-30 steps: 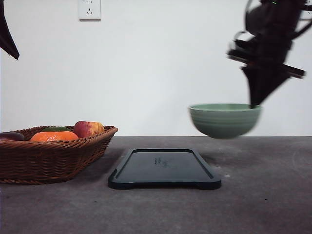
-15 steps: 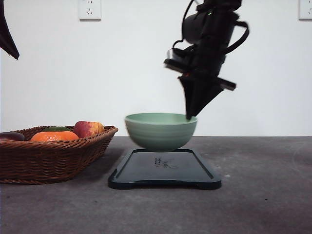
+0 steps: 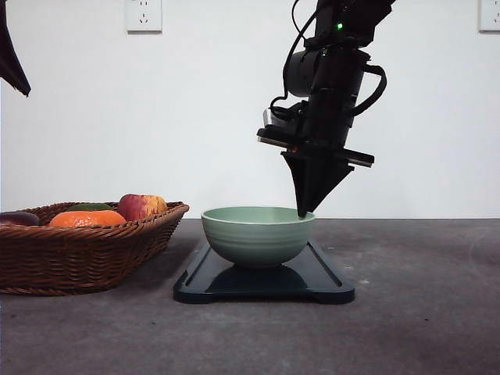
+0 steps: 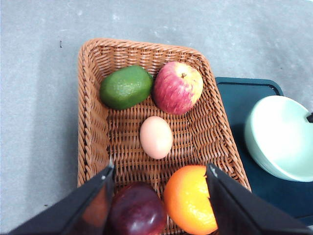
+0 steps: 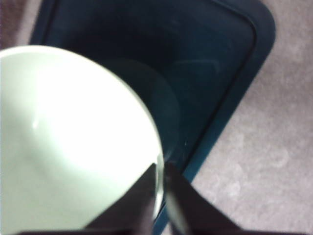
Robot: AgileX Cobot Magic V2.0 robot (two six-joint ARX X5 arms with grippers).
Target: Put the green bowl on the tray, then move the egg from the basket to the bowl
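The green bowl (image 3: pixel 258 233) stands upright on the dark tray (image 3: pixel 328 287), its base seeming to touch the tray floor. My right gripper (image 3: pixel 303 211) points down and is shut on the bowl's right rim. In the right wrist view the fingers (image 5: pixel 146 196) pinch the green bowl (image 5: pixel 73 142) at its edge over the tray (image 5: pixel 215 73). My left gripper (image 4: pixel 160 169) hangs open above the wicker basket (image 4: pixel 90 122). The egg (image 4: pixel 156 137) lies in the middle of the basket, just beyond the fingertips and untouched.
Around the egg lie a red-yellow apple (image 4: pixel 177 87), a green fruit (image 4: pixel 126 86), an orange (image 4: pixel 190 198) and a dark purple fruit (image 4: pixel 138 210). The basket (image 3: pixel 78 250) stands left of the tray on the grey table (image 3: pixel 422 312). The bowl (image 4: pixel 281 137) shows beside the basket.
My right arm carried the bowl leftward from the right side and lowered it onto the tray. The basket and the left arm have stayed still.
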